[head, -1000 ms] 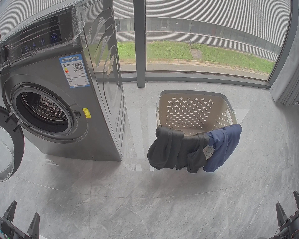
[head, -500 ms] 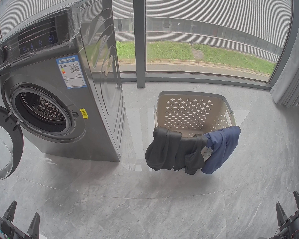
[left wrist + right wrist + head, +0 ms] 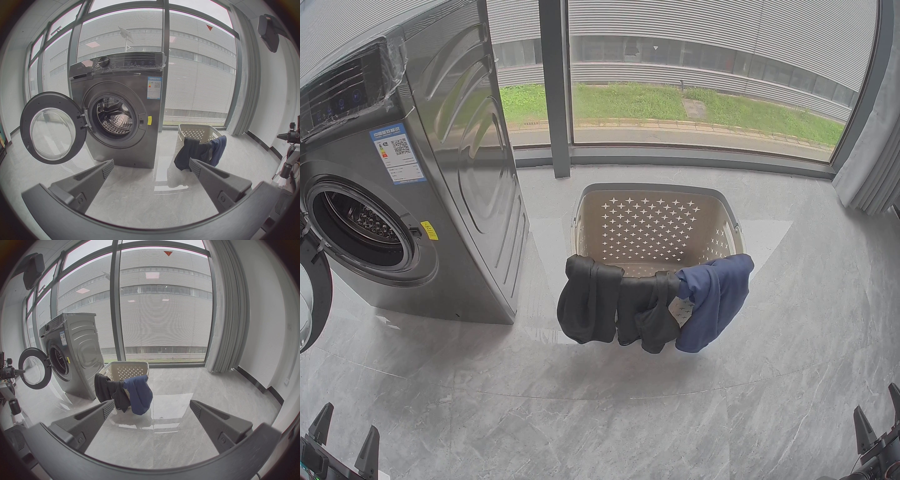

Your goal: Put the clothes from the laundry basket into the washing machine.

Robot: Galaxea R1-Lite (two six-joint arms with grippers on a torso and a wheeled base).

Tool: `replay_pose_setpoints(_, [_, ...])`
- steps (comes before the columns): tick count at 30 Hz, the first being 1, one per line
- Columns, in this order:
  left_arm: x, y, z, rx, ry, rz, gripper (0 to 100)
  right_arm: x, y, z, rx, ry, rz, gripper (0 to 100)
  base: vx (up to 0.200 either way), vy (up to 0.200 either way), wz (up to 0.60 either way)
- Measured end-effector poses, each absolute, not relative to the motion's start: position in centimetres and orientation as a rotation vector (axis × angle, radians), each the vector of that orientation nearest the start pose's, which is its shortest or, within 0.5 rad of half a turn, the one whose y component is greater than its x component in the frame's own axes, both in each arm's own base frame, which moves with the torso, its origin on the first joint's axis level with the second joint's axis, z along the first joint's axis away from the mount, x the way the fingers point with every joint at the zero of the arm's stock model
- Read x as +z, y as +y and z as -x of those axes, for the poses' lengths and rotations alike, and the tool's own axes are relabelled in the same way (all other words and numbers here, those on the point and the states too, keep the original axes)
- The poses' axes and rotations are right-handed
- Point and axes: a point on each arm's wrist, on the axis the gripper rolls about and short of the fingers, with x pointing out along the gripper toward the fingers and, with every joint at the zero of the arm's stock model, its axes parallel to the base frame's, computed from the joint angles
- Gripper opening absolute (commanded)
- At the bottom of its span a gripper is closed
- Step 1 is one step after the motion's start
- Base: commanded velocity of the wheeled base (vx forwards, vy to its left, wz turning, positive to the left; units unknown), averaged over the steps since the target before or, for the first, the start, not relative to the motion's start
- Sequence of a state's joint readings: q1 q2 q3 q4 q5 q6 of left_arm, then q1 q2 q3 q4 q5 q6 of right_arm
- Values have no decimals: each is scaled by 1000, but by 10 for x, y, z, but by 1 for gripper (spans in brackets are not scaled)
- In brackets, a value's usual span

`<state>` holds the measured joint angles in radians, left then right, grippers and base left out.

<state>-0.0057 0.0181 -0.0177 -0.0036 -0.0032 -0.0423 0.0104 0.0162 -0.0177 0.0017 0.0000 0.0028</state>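
A pale grey marble floor [image 3: 612,412] runs up to a tall window [image 3: 700,75] with grass outside. To the left stands a large grey front-loading washing machine [image 3: 444,175], turned at an angle. Its round glass door [image 3: 51,126] is swung fully open to the side, and the perforated metal drum [image 3: 114,117] shows no clothes in the part that can be seen. To the right of the machine, near it but not touching, a cream laundry basket [image 3: 650,215] with star-shaped holes sits on the floor. Dark clothing [image 3: 590,306] is draped over the basket's near rim; whether it is one piece or two cannot be told. Just beside it, on the right, a blue garment [image 3: 712,300] hangs over the same rim. The basket's inside looks otherwise bare. Low in front, well apart from the basket, are the left tool [image 3: 349,420] and the right tool [image 3: 875,400], each with its jaws spread wide and nothing between them. By this showing the task has barely begun: nothing has been picked up, nothing is in the drum, and every garment has yet to be lifted from the rim and carried to the open machine.
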Motion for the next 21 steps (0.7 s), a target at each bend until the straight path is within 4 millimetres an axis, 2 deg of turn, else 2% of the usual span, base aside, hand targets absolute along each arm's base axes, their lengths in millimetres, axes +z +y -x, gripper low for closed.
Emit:
replay_pose_setpoints(5, [81,0,23,-10,-4,42,100,81,0,23,10,0,-2,100,0,0,0])
replay_pose_setpoints(14, [81,0,23,-9,-4,42,100,81,0,23,10,0,-2,100,0,-200,0])
replay_pose_setpoints(21, [81,0,23,-9,-4,43,100,81,0,23,11,0,-2,100,0,0,0])
